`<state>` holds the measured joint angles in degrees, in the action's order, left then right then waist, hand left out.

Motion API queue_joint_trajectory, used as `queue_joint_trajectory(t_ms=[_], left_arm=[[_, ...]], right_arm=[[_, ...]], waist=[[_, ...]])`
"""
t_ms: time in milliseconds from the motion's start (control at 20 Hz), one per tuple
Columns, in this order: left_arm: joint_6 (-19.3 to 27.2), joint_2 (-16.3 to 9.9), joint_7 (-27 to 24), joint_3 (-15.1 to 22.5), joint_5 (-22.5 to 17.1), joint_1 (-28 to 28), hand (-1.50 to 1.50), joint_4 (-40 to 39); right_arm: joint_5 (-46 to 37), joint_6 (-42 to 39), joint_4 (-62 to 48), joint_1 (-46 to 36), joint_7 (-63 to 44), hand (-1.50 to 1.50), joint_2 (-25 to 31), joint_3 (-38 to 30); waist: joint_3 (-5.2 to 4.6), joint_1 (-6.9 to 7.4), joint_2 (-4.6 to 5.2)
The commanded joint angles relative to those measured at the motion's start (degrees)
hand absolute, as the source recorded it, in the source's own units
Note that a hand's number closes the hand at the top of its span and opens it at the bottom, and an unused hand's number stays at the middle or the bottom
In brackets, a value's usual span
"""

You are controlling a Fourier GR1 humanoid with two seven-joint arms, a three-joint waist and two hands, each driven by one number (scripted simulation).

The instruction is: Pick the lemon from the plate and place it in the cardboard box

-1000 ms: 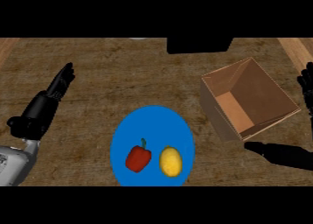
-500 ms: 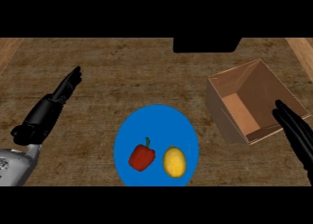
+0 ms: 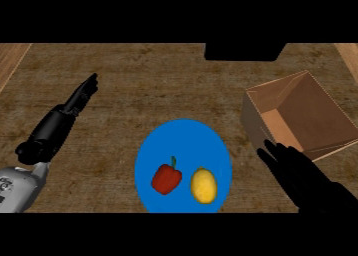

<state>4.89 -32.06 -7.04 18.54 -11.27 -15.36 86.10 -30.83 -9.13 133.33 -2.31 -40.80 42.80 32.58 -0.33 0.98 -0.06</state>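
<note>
While lemon (image 3: 203, 185) rests on plate (image 3: 183, 135) (beside pepper (image 3: 166, 178)), right hand (image 3: 304, 177) fingers straight, apart from it.

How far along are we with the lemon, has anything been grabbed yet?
Nothing is done yet: the lemon lies on the blue plate beside the red pepper. The right hand is open between plate and cardboard box, touching neither fruit. The left hand is open, off to the left. Grasping, lifting and placing in the box all remain.
</note>
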Motion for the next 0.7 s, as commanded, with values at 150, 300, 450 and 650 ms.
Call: queue_joint_trajectory(t_ms=[150, 300, 450, 650], left_arm=[[-1.9, 0.2, 1.0, -1.3, -0.4, -1.5, 0.0, -0.2], [-2.6, 0.0, 1.7, -2.3, -1.2, -2.6, 0.0, -0.5], [-1.8, 1.5, -0.6, -1.4, 1.0, -0.6, 0.0, -2.0], [0.1, 2.2, 0.7, -1.1, 2.6, 0.4, 0.0, -0.2]], right_arm=[[-3.6, -14.7, -0.1, -15.1, -24.1, -1.5, -10.9, 13.0], [-4.3, -16.6, -6.0, -17.4, -30.2, -1.5, -18.4, 17.9], [-2.8, -18.9, -10.0, -20.7, -33.5, -1.5, -24.9, 16.9], [-5.6, -18.8, -14.8, -20.7, -35.7, -1.5, -30.4, 19.5]], waist=[[0.01, 0.49, -0.05], [0.0, 0.2, -0.1], [0.1, -0.25, 0.0], [0.17, -0.48, -0.13]])
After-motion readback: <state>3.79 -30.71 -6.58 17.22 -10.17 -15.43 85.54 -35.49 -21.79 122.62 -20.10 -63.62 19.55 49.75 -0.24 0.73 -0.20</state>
